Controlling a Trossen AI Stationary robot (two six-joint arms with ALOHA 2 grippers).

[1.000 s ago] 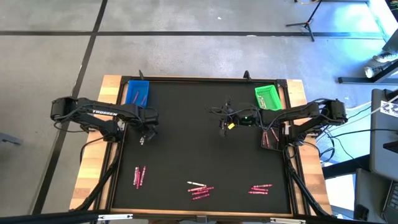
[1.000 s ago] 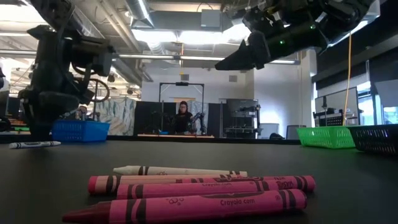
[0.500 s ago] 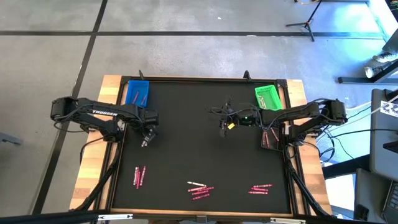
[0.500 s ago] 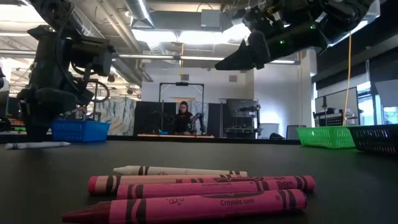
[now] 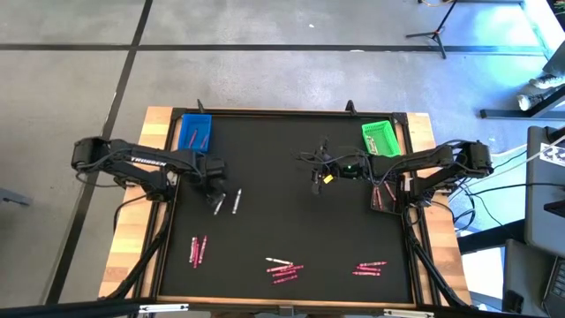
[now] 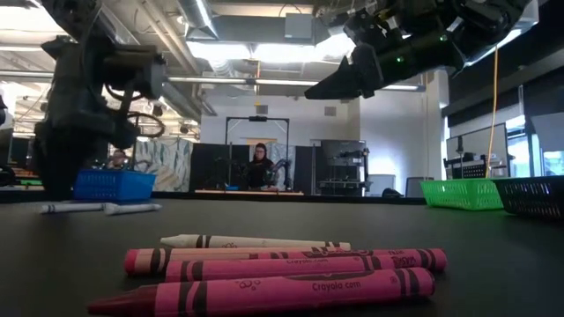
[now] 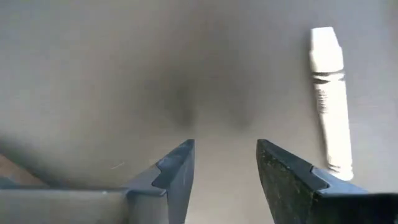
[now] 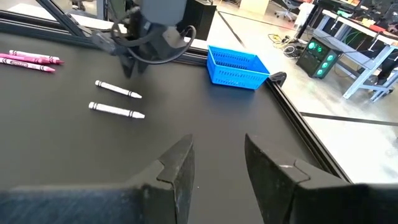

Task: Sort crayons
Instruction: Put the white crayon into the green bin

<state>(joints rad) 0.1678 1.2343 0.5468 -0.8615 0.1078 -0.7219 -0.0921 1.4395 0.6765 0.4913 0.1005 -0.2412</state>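
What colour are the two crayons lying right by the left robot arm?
White with dark bands. The two crayons show best in the right wrist view, beside the left gripper.

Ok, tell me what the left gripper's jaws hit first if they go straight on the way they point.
Probably the bare black table. The left gripper points down at it with open, empty jaws. A white crayon lies off to one side, seemingly outside the line, though depth is unclear.

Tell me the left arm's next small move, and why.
Probably shift the left gripper sideways over the nearer white crayon and lower it. Its fingers are open and empty above bare mat, and both white crayons lie loose beside it, outside the blue tray. The right gripper waits mid-table.
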